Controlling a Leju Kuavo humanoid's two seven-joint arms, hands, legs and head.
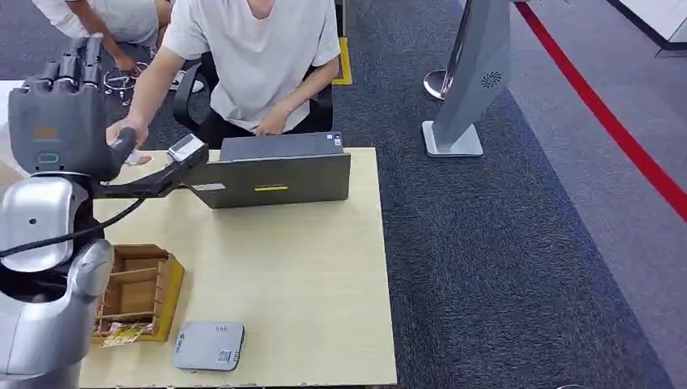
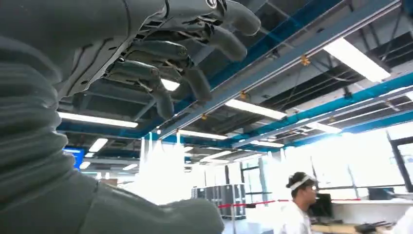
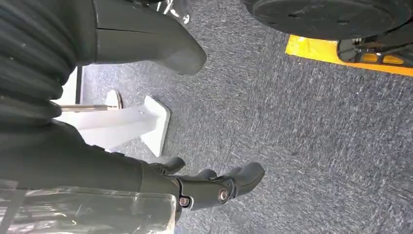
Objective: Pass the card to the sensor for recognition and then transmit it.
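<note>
Left hand (image 1: 61, 105) is raised over the tabletop (image 1: 308, 275) at its far left, fingers up and bent, apart from the thumb, nothing held. Right hand (image 3: 209, 187) is hung over carpet (image 3: 302, 122), fingers loosely apart, empty. A pale flat piece (image 1: 139, 159) is seen under a person's hand (image 1: 125, 128); whether it is the card, and its long axis, cannot be told. A flat grey sensor (image 1: 209, 345) lies at the near edge, just beside a wooden box (image 1: 138, 292).

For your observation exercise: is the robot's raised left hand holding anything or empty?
Empty. In the left wrist view the left hand's fingers curve apart against the ceiling with nothing between them.
</note>
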